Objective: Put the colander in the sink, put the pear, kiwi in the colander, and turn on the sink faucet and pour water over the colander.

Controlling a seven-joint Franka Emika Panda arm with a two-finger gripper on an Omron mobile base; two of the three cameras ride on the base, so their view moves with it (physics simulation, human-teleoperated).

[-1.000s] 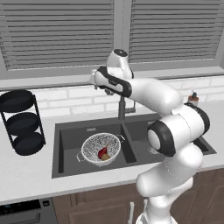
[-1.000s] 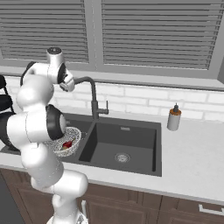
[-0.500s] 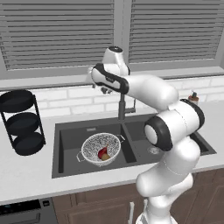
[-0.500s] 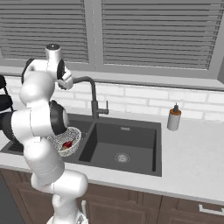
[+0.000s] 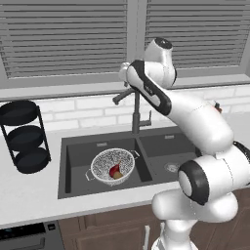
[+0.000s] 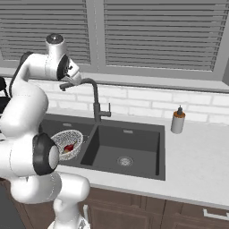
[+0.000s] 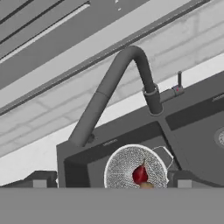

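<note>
The hand (image 7: 112,183), wide open and empty, has risen beside the sink faucet (image 5: 135,111); colander (image 5: 113,165) holds pear (image 5: 116,171), so water comes next.

The white arm rises from its base, bends at the dark elbow and reaches far and high. Its tool (image 7: 112,181) points forward at a slant, the two finger tips spread wide, holding nothing.
</note>
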